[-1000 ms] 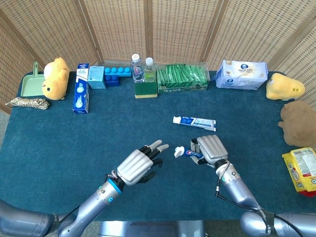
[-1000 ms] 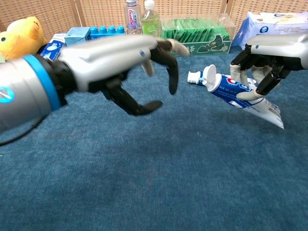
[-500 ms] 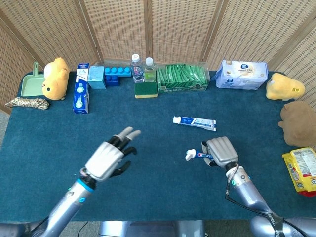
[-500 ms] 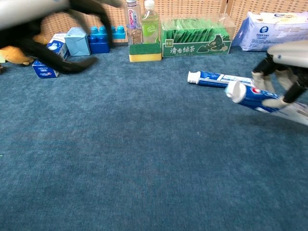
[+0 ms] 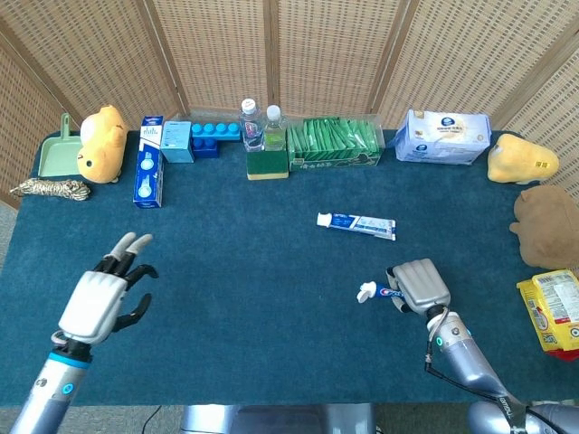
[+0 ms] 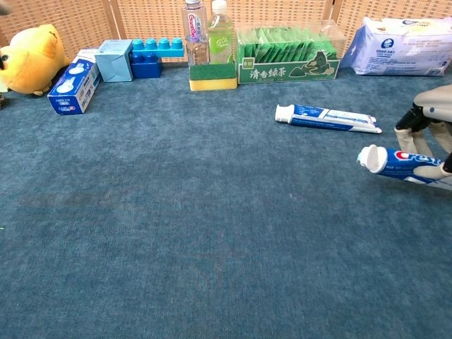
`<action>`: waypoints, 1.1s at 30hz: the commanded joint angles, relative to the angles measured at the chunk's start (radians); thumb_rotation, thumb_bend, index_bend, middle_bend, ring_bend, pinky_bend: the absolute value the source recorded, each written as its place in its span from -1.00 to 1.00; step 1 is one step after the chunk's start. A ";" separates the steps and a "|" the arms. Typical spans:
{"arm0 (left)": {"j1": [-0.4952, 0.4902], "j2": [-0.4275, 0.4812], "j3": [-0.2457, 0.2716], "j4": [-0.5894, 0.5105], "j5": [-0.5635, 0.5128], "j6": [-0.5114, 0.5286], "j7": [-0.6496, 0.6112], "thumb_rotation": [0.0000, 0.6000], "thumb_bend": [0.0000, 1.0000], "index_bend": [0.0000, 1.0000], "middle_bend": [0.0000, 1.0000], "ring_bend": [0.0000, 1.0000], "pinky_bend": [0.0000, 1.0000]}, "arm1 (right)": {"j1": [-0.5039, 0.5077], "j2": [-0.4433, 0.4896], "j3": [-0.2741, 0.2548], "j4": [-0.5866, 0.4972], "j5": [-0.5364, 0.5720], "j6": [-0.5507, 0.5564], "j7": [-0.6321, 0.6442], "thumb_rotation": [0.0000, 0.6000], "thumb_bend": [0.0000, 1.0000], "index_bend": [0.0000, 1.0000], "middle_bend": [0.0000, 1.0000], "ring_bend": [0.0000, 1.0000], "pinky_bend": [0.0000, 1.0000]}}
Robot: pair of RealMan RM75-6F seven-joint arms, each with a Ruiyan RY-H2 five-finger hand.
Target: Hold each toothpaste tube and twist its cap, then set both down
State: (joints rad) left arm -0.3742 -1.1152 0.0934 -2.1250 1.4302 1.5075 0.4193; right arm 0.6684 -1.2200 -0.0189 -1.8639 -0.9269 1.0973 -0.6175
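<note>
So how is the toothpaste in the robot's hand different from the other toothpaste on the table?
The held tube is gripped by the right hand; the lying tube rests flat on the blue table, touched by nothing. The held tube sits nearer the robot, the lying tube further back, towards the green box. The held tube looks fatter with a wider cap; the lying tube looks slimmer. Both are blue and white, with white caps pointing to the robot's left.
</note>
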 commanded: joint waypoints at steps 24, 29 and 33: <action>0.172 0.023 -0.047 0.091 -0.118 0.029 -0.134 1.00 -0.23 -0.27 -0.82 -1.00 -0.51 | -0.090 0.017 -0.005 0.005 -0.094 0.023 0.118 0.56 -0.32 -0.55 -0.39 -0.51 -0.54; 0.196 0.037 -0.052 0.098 -0.122 0.031 -0.155 1.00 -0.24 -0.29 -0.81 -1.00 -0.52 | -0.120 0.031 0.016 0.013 -0.152 0.041 0.213 0.88 -0.40 -0.45 -0.35 -0.50 -0.53; 0.213 0.055 -0.049 0.110 -0.123 0.020 -0.179 1.00 -0.23 -0.31 -0.76 -0.99 -0.53 | -0.143 0.033 0.024 0.031 -0.186 0.063 0.247 1.00 -0.41 -0.41 -0.34 -0.49 -0.53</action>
State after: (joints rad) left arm -0.1649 -1.0652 0.0433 -2.0191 1.3076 1.5318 0.2465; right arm 0.5342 -1.1899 -0.0007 -1.8400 -1.1030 1.1536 -0.3805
